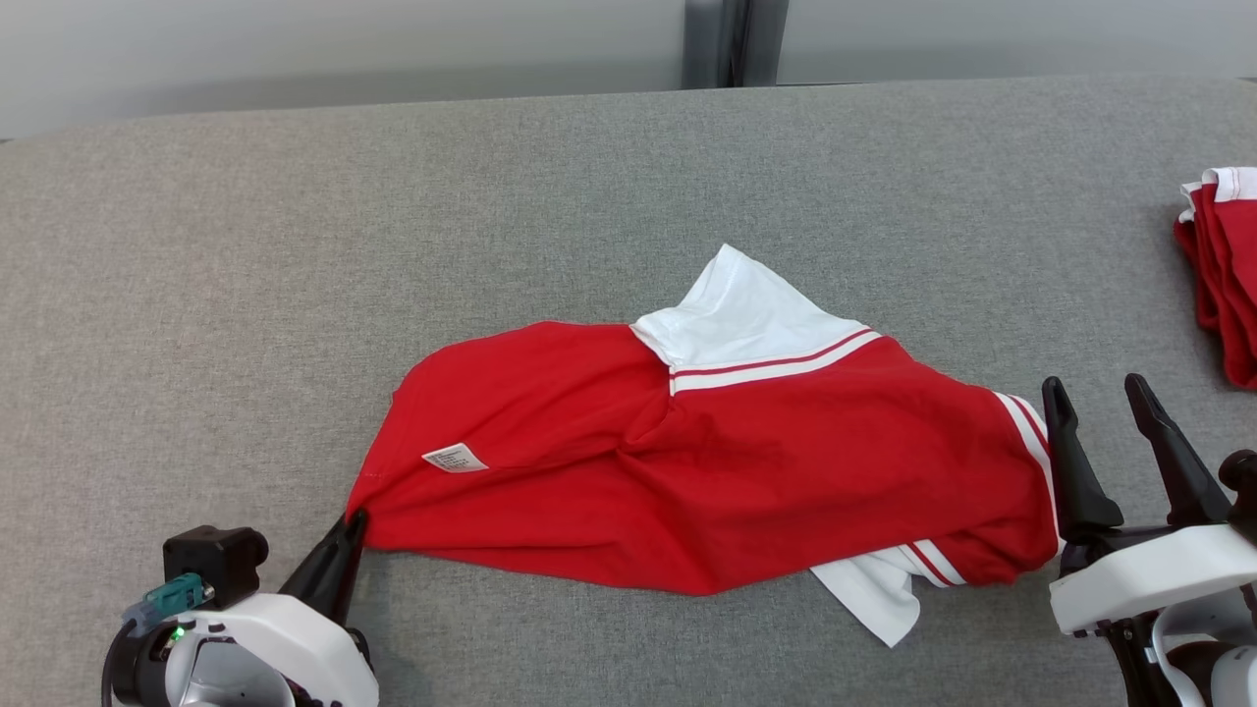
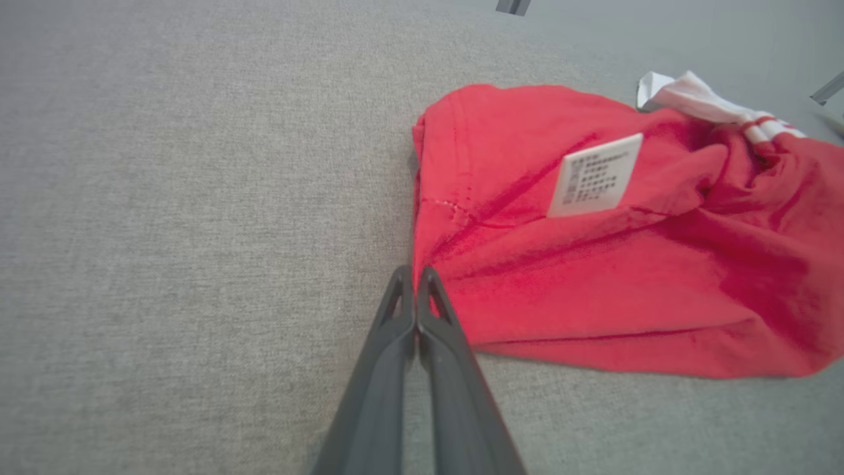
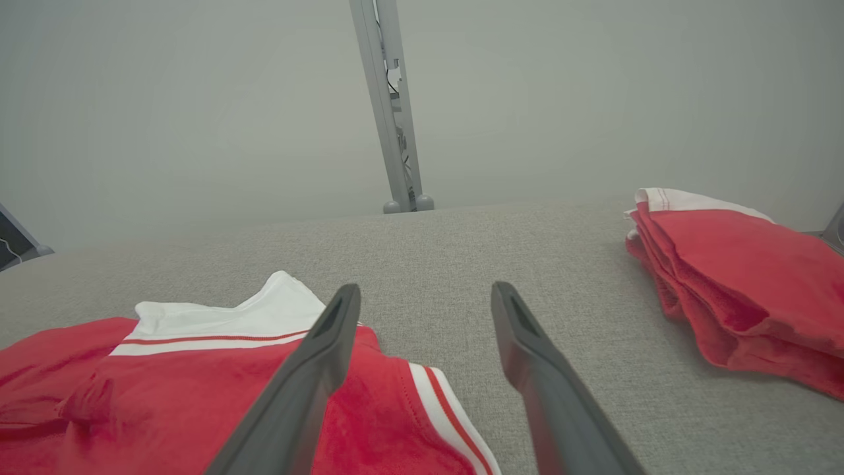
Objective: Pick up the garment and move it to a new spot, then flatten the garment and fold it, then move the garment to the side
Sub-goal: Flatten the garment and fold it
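While both claws stand at the near edge of the tabletop (image 1: pixel 589 177), their states are different. The left claw (image 2: pixel 415 272) is closed completely: its two dark, tapered fingers press flat together, and the tips pinch the near left corner of the garment (image 1: pixel 786 462) at the hem. The right claw (image 1: pixel 1095 385) is spread wide with nothing between its fingers. Its left finger is just beside the striped right end of the garment, and I cannot tell whether it touches the cloth.

The garment lies in the middle of the tabletop, stretched from left to right but crumpled, with soft folds that gather into a twist near its centre. It is a matte red knit. A small white rectangular label (image 1: pixel 455 458) with printed text sits on its left part. One white sleeve with a thin red stripe points to the far side, and another white piece comes out under the near right edge.

The tabletop is grey with a coarse woven texture. Farther right, well apart, lies a stack of folded red clothes (image 1: pixel 1223 275) with white trim. Behind the far edge rises a grey metal post (image 1: pixel 732 44).
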